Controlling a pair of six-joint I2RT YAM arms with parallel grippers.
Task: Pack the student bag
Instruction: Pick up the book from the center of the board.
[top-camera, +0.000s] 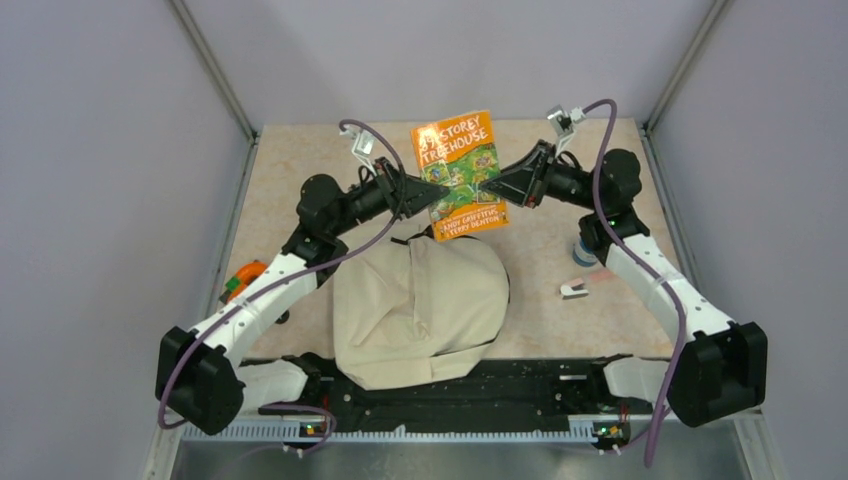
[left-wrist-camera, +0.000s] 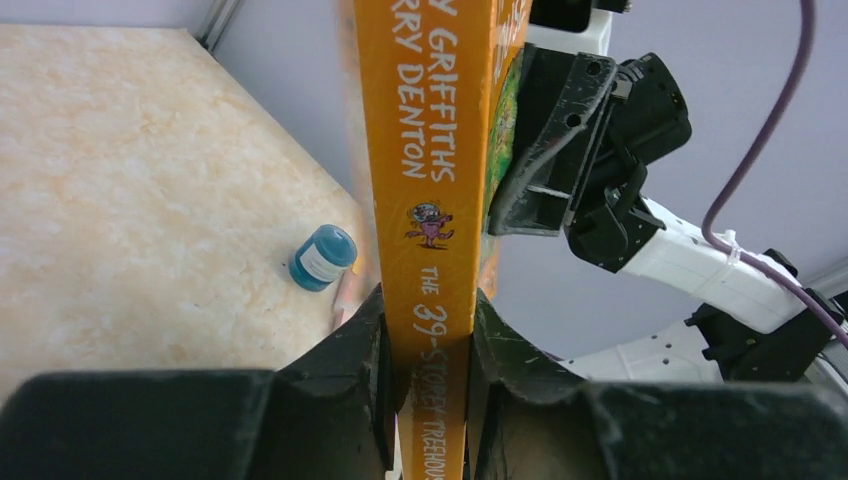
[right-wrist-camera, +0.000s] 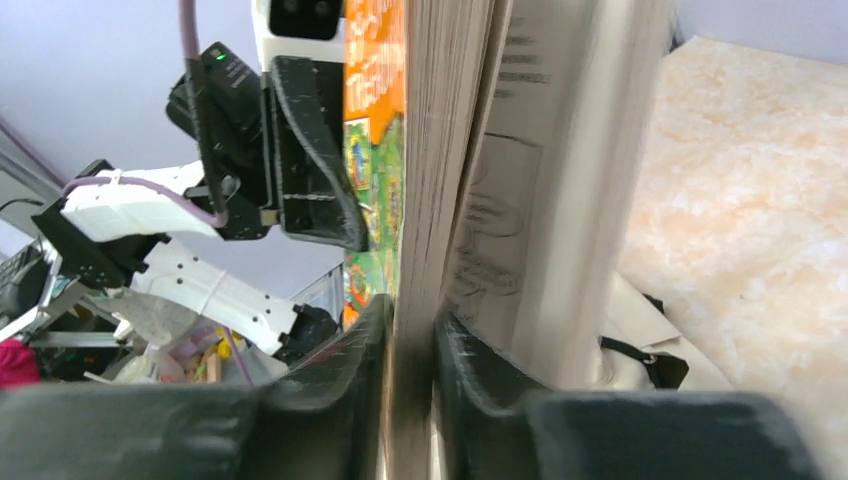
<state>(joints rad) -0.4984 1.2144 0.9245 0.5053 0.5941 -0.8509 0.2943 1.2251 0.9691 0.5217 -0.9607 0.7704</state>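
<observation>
The cream-beige student bag (top-camera: 418, 312) lies on the table between the arms; a corner of it with a black strap shows in the right wrist view (right-wrist-camera: 640, 340). An orange paperback book (top-camera: 457, 172) is held in the air above the bag's far end. My left gripper (top-camera: 438, 194) is shut on the book's spine edge (left-wrist-camera: 430, 200). My right gripper (top-camera: 487, 185) is shut on part of the book's page edge (right-wrist-camera: 440, 200), and the rest of the pages fan open beside the fingers.
A small blue bottle (top-camera: 583, 250) stands at the right of the table, also in the left wrist view (left-wrist-camera: 322, 257). A small white object (top-camera: 574, 290) lies near it. An orange and green item (top-camera: 243, 279) sits by the left arm.
</observation>
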